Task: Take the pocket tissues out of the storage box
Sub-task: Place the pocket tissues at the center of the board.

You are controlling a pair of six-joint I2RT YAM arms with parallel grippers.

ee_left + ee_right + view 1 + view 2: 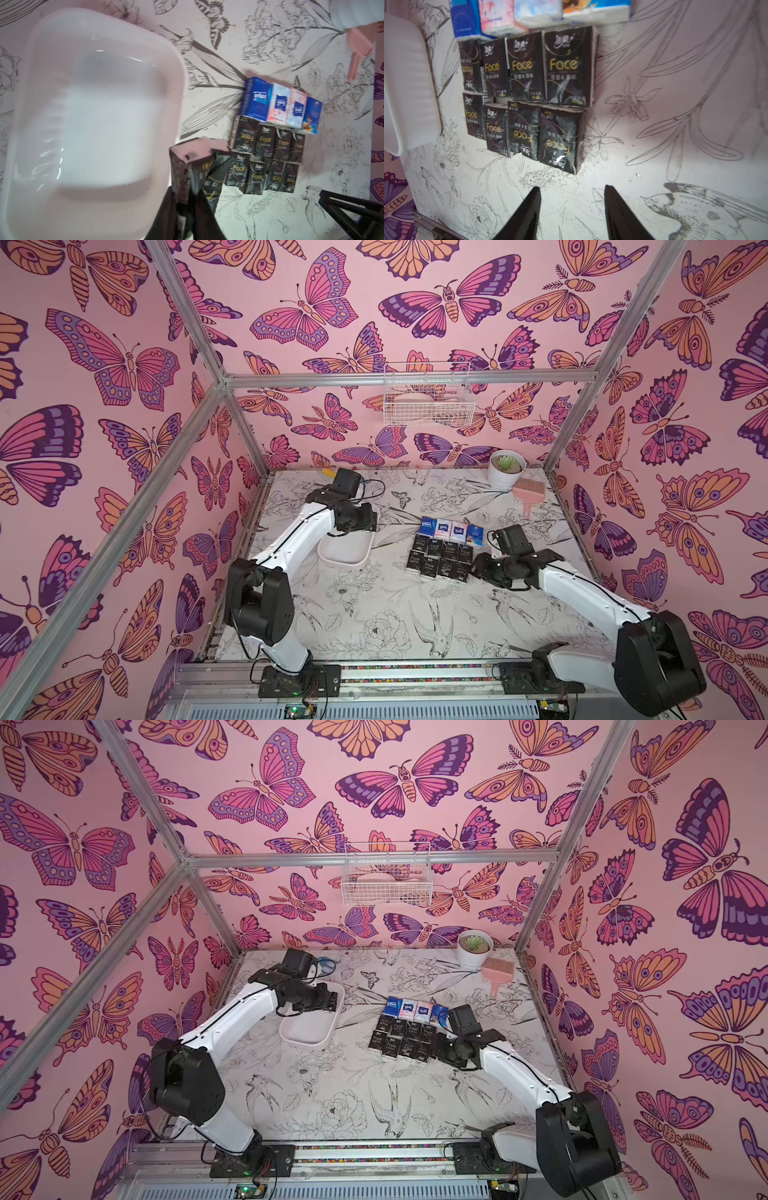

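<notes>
While left end effector (187,193) clamps one packet (199,153), twelve packets (274,143) lie arrayed.

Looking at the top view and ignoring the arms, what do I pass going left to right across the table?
storage box → pocket tissues laid out in a block → pink brush. The plant pot overlaps the brush sideways, so it is left out of the order.

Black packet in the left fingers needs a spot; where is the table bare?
Bare: the strip between storage box and laid-out packets; the wide table front before the arm bases. Crowded: beside the packets, at the right fingers.
</notes>
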